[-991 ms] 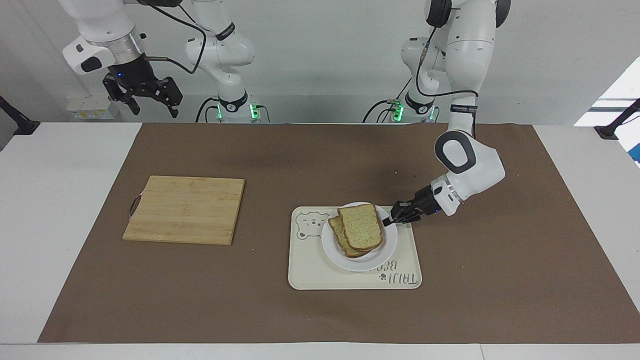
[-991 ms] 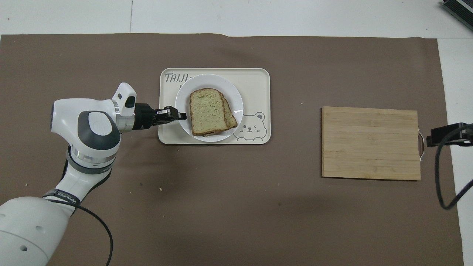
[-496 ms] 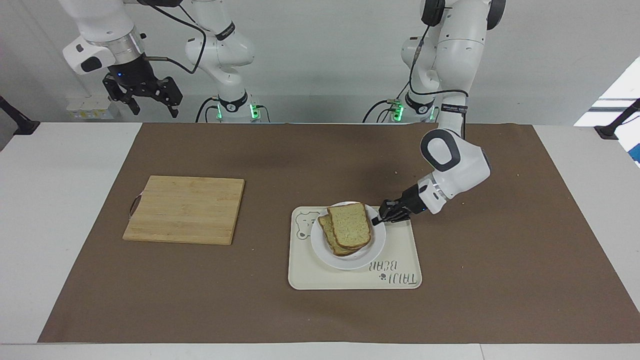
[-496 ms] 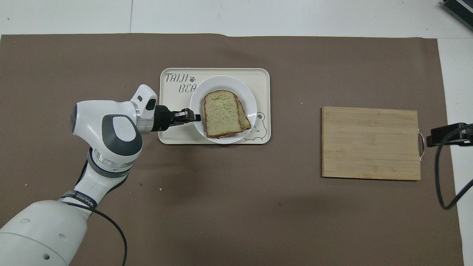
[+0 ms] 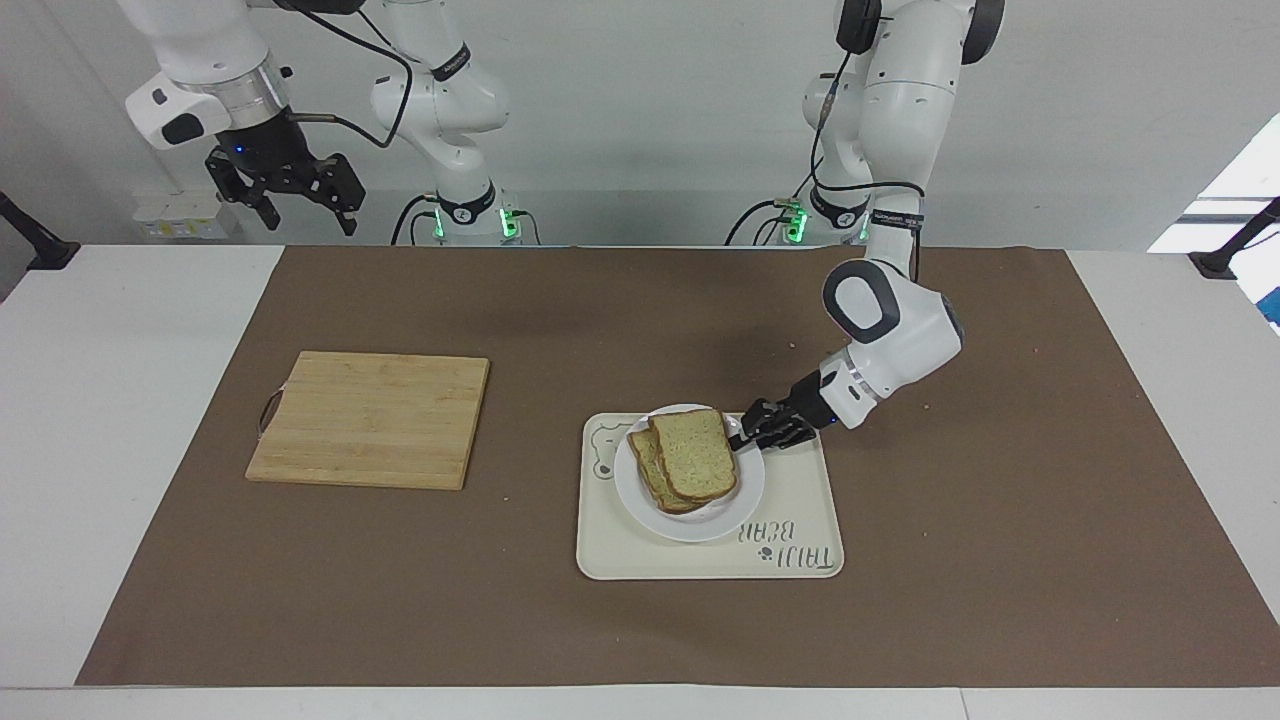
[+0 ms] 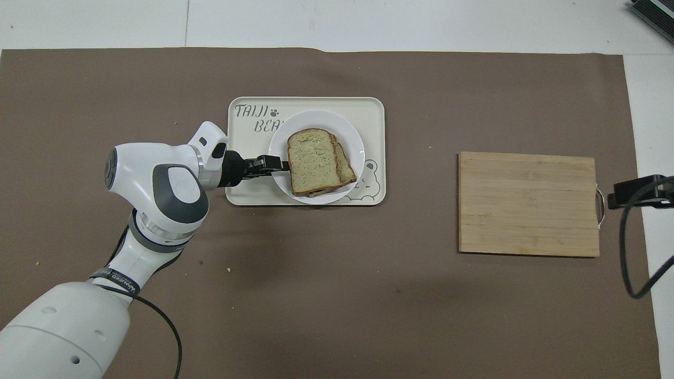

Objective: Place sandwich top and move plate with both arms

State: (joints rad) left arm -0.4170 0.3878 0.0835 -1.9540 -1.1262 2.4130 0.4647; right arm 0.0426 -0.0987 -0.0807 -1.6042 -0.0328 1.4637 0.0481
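The sandwich top [image 5: 695, 455] [image 6: 313, 160] lies on a second bread slice on the small white plate [image 5: 690, 522] [image 6: 316, 118]. The plate rests on the cream tray [image 5: 800, 500] [image 6: 368, 113], over its bear drawing. My left gripper [image 5: 742, 437] [image 6: 279, 164] is low at the plate's rim, on the side toward the left arm's end of the table, close to the bread's edge. Whether it grips the rim is unclear. My right gripper [image 5: 290, 200] [image 6: 632, 192] waits open and raised at the right arm's end of the table, holding nothing.
A wooden cutting board [image 5: 370, 418] [image 6: 528, 202] lies on the brown mat toward the right arm's end. A few crumbs dot the mat near the left arm.
The plate with the sandwich has slid across the tray toward the right arm's end, with the left gripper following at its rim. The right arm has stayed put.
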